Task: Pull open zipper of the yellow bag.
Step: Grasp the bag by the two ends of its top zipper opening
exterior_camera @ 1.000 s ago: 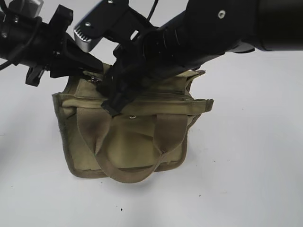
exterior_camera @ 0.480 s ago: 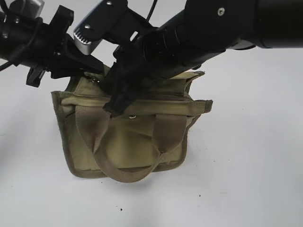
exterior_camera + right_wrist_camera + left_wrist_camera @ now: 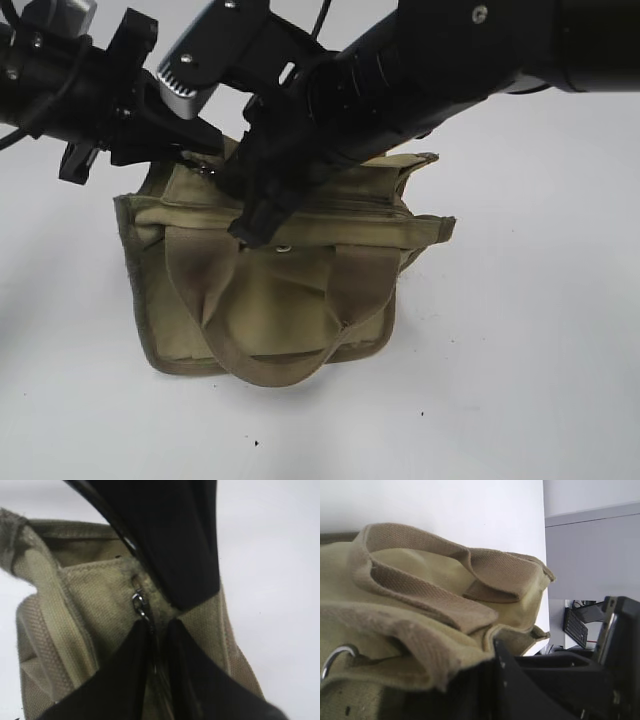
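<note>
Yellow bag (image 3: 270, 300) sits centre frame in the exterior view on the white table (image 3: 540, 380), front loop handle (image 3: 270, 350) hanging down over its face.

Right gripper (image 3: 156, 630): jaws nearly together, only a thin slit between the two black fingers (image 3: 120, 675). The silver pull tab (image 3: 140, 604) of the zipper (image 3: 360, 208) runs straight into that slit, so it looks pinched on the tab. In the exterior view this gripper comes in from upper right and lands on the bag's top edge, left of centre.

Left gripper (image 3: 200, 150): enters from upper left, tip at the bag's top left corner, jaws closed. Left wrist view shows black gripper body at bottom right against the canvas; looks clamped on the fabric edge, though the contact itself is hidden. A metal ring (image 3: 335, 660) shows at lower left there.
</note>
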### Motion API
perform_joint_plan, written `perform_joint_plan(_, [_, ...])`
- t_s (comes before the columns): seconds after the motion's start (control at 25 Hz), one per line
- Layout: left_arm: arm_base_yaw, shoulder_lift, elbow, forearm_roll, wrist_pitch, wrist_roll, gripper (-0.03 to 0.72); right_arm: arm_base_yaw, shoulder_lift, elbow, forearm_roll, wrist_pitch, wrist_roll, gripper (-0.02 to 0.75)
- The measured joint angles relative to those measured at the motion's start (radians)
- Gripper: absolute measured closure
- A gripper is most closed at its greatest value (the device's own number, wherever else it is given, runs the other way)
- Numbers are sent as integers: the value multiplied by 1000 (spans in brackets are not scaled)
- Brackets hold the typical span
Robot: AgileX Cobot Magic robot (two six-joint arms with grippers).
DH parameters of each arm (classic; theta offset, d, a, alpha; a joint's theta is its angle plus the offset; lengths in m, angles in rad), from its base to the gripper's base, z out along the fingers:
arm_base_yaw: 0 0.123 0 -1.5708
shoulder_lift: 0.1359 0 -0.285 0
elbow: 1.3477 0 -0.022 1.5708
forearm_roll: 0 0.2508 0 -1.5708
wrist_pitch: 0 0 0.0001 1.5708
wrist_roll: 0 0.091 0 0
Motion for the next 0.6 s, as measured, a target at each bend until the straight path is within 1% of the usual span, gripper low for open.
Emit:
perform_joint_plan(0.16, [0,0,0,-12,-10,0,674,0,0,2,-1,-9,-72,519])
perform_joint_plan(0.2, [0,0,0,-15,-13,0,674,0,0,2,-1,-9,-96,495])
perform_joint_plan(0.28, [0,0,0,-17,-15,0,674,0,0,4,-1,-9,-132,474])
perform_joint_plan(0.48, [0,0,0,-24,-17,1,674,0,0,5,-14,-11,-186,470])
perform_joint_plan(0.52, [0,0,0,-26,-17,1,674,0,0,5,-18,-13,-188,479])
perform_joint_plan(0.6, [0,0,0,-31,-17,1,674,0,0,5,-24,-19,-191,524])
